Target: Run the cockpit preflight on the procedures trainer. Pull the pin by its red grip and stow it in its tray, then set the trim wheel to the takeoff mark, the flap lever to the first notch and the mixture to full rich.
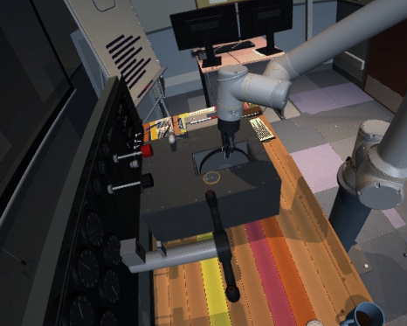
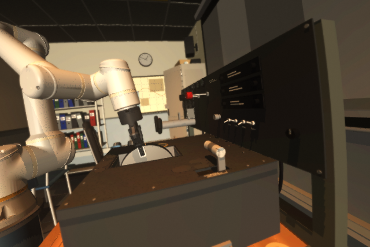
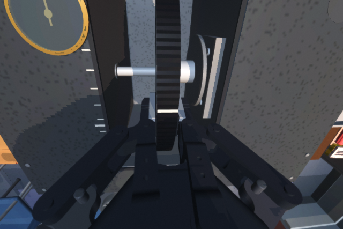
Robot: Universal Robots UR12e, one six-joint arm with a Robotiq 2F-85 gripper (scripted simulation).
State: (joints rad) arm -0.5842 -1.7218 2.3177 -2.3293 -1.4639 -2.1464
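Note:
My gripper [image 1: 227, 153] [image 2: 141, 150] [image 3: 167, 126] reaches down into the slot in the dark console top and is clamped on the rim of the black ribbed trim wheel [image 3: 167, 54] [image 1: 224, 158] [image 2: 149, 153]. A white mark [image 3: 167, 111] on the rim sits just ahead of the fingers. The gold-ringed trim gauge [image 3: 45, 11] [image 1: 212, 177] beside the slot has its needle near the pale block on its scale. The flap lever [image 2: 215, 153] [image 1: 172, 139] stands upright on the console. The red mixture knob [image 1: 146, 150] [image 2: 189, 95] sticks out of the instrument panel on its rod.
A blue mug [image 1: 366, 315] stands at the near corner of the striped bench. A black knob [image 1: 146, 181] projects from the panel below the red one. The black yoke [image 1: 222, 244] on its grey shaft overhangs the console's near edge. Papers [image 1: 261, 129] lie behind the console.

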